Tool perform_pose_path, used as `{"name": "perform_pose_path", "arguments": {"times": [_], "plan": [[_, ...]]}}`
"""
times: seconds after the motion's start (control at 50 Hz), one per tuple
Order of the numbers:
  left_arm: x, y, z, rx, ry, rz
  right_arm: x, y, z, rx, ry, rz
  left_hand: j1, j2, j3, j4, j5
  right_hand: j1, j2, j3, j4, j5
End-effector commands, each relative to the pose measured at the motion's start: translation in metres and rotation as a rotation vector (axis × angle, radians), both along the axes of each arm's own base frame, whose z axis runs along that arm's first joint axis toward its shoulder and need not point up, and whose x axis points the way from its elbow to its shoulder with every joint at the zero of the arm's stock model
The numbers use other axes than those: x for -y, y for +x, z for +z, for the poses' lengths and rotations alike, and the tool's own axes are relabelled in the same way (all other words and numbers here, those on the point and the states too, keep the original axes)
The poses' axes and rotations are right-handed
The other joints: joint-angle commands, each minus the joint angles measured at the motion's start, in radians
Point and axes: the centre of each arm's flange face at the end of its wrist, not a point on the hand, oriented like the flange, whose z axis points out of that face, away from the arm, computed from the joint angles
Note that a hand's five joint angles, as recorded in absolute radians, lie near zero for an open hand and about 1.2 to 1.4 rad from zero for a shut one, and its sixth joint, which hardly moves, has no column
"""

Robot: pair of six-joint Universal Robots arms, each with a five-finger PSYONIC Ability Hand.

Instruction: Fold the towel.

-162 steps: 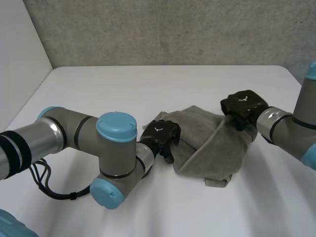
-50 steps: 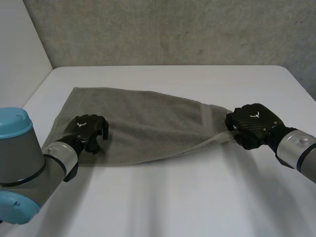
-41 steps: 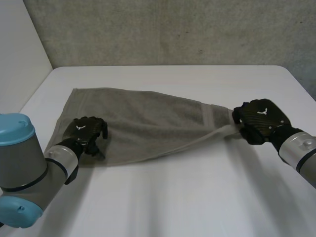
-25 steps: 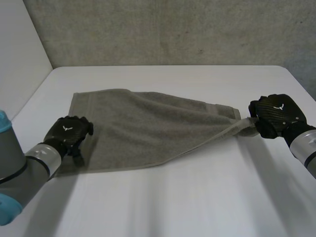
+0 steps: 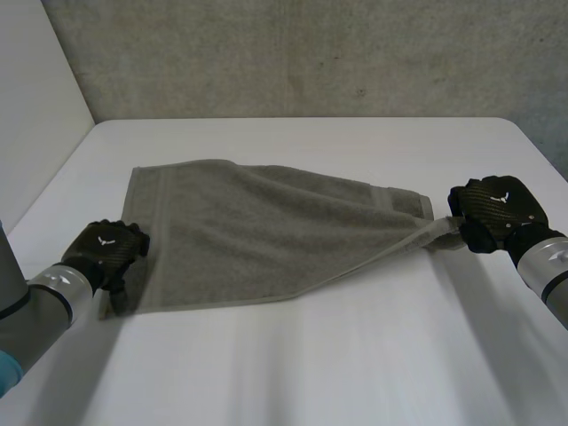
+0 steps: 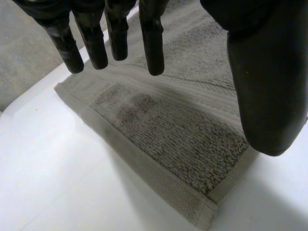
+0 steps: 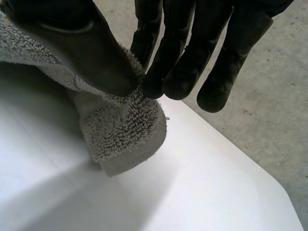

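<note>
Towel (image 5: 266,226) spans table (image 5: 311,364) between left robot hand (image 5: 106,249) and right robot hand (image 5: 493,209).

A bare lab-like test space: plain white table (image 5: 311,373) against a raw concrete wall (image 5: 311,53)

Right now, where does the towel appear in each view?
Head view: towel spread between left hand and right hand.
Left wrist view: its corner under the left hand.
Right wrist view: its end pinched by the right hand.
Shared landmark: white table.
</note>
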Motion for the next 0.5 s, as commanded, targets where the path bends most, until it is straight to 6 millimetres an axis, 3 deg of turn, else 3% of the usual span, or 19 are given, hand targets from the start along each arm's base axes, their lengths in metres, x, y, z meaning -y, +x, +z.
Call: {"name": "perform_pose_path", "arguments": {"times": [0.02, 0.5], "plan": [[0.001, 0.0, -0.007, 0.005, 0.022, 0.002, 0.0, 0.0, -0.001, 0.0, 0.002, 0.003, -0.066, -0.062, -0.062, -0.069, -0.031, 0.075, 0.054, 0.051, 0.054, 0.068], [0.007, 0.0, -0.026, 0.008, 0.061, 0.002, -0.001, 0.001, -0.003, -0.002, 0.009, 0.004, -0.078, -0.074, -0.074, -0.08, -0.042, 0.075, 0.054, 0.051, 0.054, 0.068]]}}
